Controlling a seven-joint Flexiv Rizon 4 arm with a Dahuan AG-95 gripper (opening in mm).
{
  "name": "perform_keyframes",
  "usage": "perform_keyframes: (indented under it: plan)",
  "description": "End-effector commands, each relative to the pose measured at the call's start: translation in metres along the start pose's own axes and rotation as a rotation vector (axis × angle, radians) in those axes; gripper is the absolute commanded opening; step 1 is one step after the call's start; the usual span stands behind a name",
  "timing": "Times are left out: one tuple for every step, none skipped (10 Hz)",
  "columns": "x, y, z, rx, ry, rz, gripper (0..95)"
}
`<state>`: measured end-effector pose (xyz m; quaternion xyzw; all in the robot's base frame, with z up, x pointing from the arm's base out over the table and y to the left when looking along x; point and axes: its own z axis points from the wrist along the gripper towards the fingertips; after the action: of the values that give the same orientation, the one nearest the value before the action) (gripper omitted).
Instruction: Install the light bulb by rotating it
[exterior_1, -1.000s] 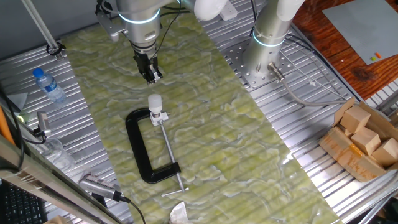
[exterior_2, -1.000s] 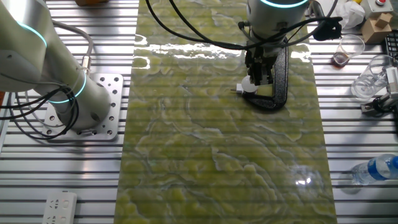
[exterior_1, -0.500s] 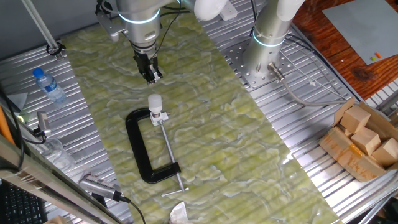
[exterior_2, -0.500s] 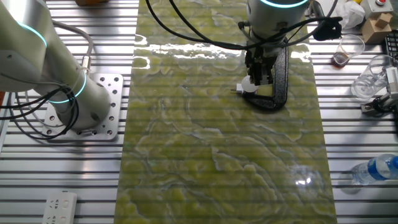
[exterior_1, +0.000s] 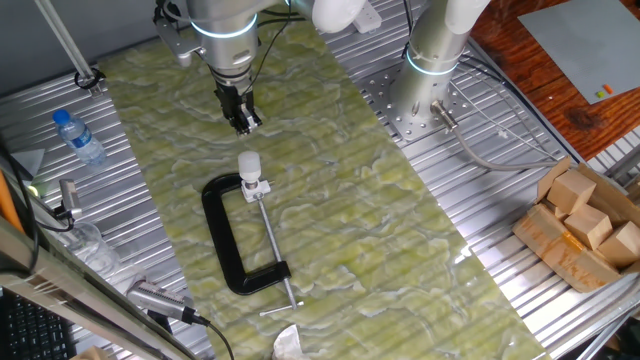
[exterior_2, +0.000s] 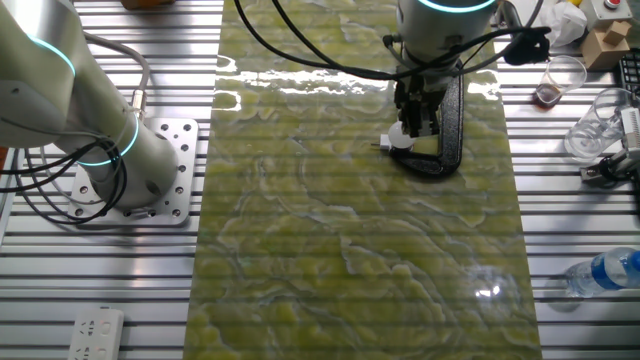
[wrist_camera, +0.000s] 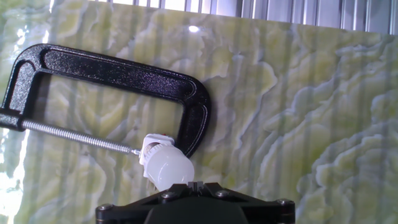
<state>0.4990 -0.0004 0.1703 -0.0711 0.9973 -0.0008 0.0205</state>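
Observation:
The light bulb is small and white and stands upright in a white socket fitting at the screw end of a black C-clamp lying on the green mat. My gripper hangs above and behind the bulb, apart from it, with its fingers together and nothing between them. In the other fixed view the gripper stands in front of the bulb and hides part of it. The hand view has the bulb just above the black hand body, beside the clamp.
A blue-capped clear bottle stands on the metal table left of the mat. A second arm's base stands at the mat's right. A box of wooden blocks sits far right. Plastic cups stand near the clamp.

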Motion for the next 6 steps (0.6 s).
perform_keyframes:
  plan:
    - [0.007,-0.001,-0.001,-0.002,-0.032,-0.385,0.0]
    - [0.008,-0.001,-0.001,-0.001,-0.032,-0.389,0.0]
    - [0.008,-0.001,-0.002,0.003,-0.03,-0.391,0.0]
    - [0.011,-0.001,-0.003,0.007,-0.03,-0.391,0.0]
    - [0.014,-0.003,-0.002,0.007,-0.03,-0.39,0.0]
    - [0.019,-0.006,-0.001,0.008,-0.03,-0.396,0.0]
